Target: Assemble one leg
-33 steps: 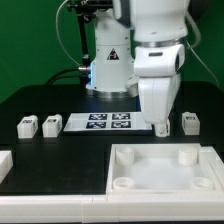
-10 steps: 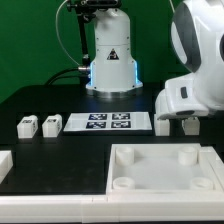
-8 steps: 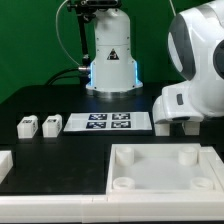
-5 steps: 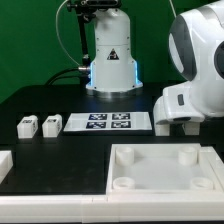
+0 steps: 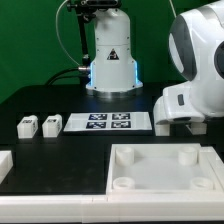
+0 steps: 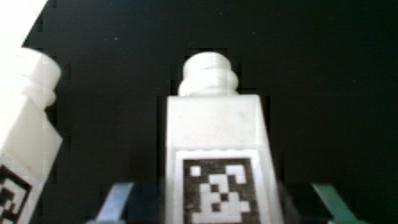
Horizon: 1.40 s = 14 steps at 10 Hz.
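Observation:
In the wrist view one leg (image 6: 217, 140), a white block with a round peg end and a black-and-white tag, lies on the black table between my fingers. My gripper (image 6: 222, 207) is closed on the leg, one fingertip (image 6: 121, 203) against each side of it. A second leg (image 6: 25, 120) lies right beside it. In the exterior view my gripper (image 5: 180, 127) is low at the exterior view's right, and the hand partly hides both these legs. Two more legs (image 5: 28, 126) (image 5: 50, 125) stand at the exterior view's left.
The marker board (image 5: 110, 122) lies in the middle of the table. The large white square piece with round corner sockets (image 5: 165, 168) lies in front. Another white part (image 5: 5, 161) shows at the exterior view's left edge. The robot base (image 5: 110, 60) stands behind.
Since 3.3 s ago the arm has swung toward the exterior view's right and come down over the legs there. Over the last second it has barely moved.

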Available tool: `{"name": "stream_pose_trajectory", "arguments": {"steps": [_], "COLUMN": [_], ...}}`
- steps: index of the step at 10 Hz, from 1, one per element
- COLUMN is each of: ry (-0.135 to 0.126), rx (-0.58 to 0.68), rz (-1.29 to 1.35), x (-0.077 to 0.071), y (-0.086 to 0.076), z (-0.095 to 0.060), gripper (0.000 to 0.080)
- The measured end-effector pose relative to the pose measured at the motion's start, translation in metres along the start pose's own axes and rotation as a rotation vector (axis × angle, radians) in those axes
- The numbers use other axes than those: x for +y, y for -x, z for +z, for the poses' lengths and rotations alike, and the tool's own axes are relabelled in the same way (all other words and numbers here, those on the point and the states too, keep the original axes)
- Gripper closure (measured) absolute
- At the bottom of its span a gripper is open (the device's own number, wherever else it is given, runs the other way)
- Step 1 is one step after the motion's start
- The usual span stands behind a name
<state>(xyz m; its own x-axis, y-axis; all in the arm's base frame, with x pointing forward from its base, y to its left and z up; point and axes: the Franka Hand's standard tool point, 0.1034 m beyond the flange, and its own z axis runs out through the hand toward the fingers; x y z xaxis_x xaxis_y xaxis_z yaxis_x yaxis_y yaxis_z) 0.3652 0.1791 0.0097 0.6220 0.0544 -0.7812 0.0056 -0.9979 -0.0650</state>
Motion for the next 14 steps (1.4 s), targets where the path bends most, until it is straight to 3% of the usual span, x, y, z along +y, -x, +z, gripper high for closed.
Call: {"name": "stream_pose_trajectory", "arguments": {"steps": [4,5,7,9,11,12,13,14], "ry": [-0.001,-0.001,-0.015,-0.013,-0.023,-0.018,-0.023,-0.028], "rx": [0.001,-0.014,-0.021,0.018,0.202,0.294,0.396,0.464], "rz": [-0.002,-0.024,-0.056,-0.086,-0.082,-0.099,-0.14,-0.163], "x": [0.001,0.007,0.021,0.031,0.026,0.029,0.039,0.051], "y": [0.0,0.006,0.022,0.046,0.024,0.023,0.009,0.008], "z": [-0.002,-0.02,-0.079,-0.118,-0.118,-0.122,-0.138,-0.173], "gripper": [0.051,0.051,0.0509,0.0509,0.0508,0.0508,0.0508,0.0508]}}
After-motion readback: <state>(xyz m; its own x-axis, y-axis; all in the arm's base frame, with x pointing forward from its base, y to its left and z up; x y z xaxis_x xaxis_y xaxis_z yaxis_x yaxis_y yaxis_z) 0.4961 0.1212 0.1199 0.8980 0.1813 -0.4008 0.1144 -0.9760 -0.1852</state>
